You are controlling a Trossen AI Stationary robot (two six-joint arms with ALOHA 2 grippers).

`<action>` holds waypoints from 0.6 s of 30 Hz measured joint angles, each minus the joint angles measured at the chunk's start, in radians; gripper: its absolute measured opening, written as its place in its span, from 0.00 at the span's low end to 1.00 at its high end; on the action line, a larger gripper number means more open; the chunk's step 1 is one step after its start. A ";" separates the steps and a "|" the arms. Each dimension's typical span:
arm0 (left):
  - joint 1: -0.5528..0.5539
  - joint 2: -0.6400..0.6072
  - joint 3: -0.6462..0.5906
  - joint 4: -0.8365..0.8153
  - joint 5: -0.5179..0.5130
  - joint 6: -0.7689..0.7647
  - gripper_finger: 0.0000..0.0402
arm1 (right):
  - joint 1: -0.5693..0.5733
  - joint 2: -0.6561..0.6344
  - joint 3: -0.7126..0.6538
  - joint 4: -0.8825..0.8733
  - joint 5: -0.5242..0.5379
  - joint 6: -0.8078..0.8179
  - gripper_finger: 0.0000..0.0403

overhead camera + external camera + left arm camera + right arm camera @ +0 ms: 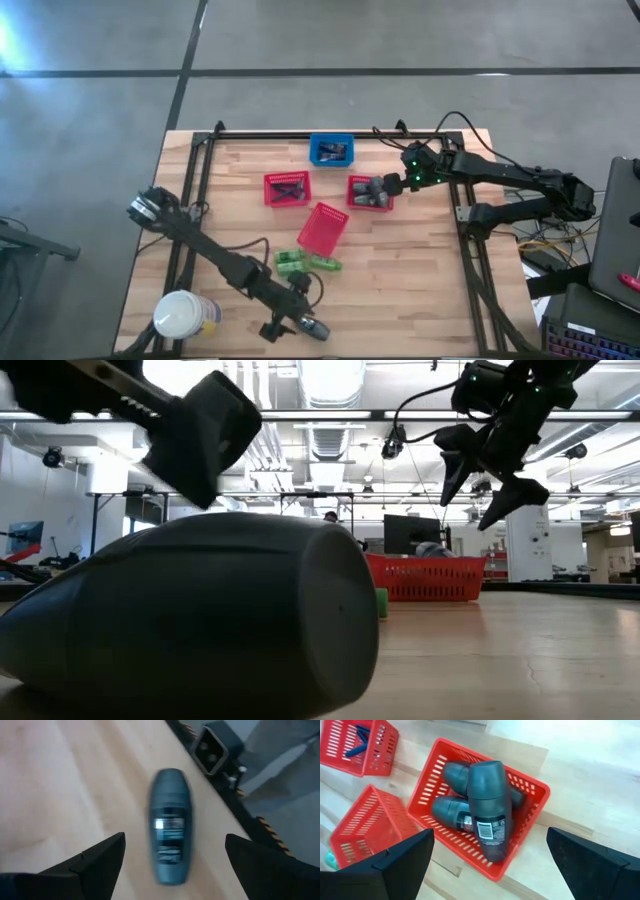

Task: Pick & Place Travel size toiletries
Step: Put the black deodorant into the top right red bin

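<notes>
Grey bottle (170,825) on table (420,290), ready for spread left gripper (172,855); right gripper (490,850) spread at 2 o'clock, over filled basket (530,785).

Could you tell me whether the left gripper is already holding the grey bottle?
No, the left gripper is open, with the grey bottle lying on the table below its fingers.

A grey bottle (190,615) lies sideways before a red basket (425,577).

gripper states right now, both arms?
Left gripper: open, holding nothing, over a grey bottle lying on the table.
Right gripper: open, holding nothing, above the red basket of bottles.
</notes>
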 joint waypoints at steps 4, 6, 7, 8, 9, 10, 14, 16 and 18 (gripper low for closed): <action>-0.013 0.050 0.007 0.071 0.025 -0.048 0.87 | 0.012 0.000 0.010 -0.010 0.009 0.005 0.95; -0.017 0.074 0.007 0.109 0.025 -0.073 0.87 | 0.016 0.000 0.010 -0.011 0.009 0.016 0.95; -0.018 0.084 0.007 0.130 0.025 -0.087 0.87 | 0.018 0.000 0.010 -0.011 0.009 0.017 0.95; -0.019 0.096 0.007 0.150 0.025 -0.096 0.87 | 0.021 0.000 0.010 -0.011 0.010 0.017 0.95; -0.019 0.106 0.007 0.173 0.025 -0.104 0.87 | 0.023 0.000 0.010 -0.011 0.010 0.017 0.95; -0.019 0.116 0.007 0.188 0.025 -0.109 0.87 | 0.025 -0.001 0.010 -0.011 0.010 0.015 0.95; -0.019 0.168 0.006 0.243 0.004 -0.138 0.87 | 0.028 -0.001 0.010 -0.018 0.009 -0.027 0.95; -0.019 0.201 0.018 0.260 -0.012 -0.142 0.87 | 0.027 -0.002 0.010 -0.032 0.005 -0.053 0.95; -0.019 0.238 0.041 0.249 -0.047 -0.140 0.87 | 0.027 -0.007 0.010 -0.047 0.004 -0.080 0.95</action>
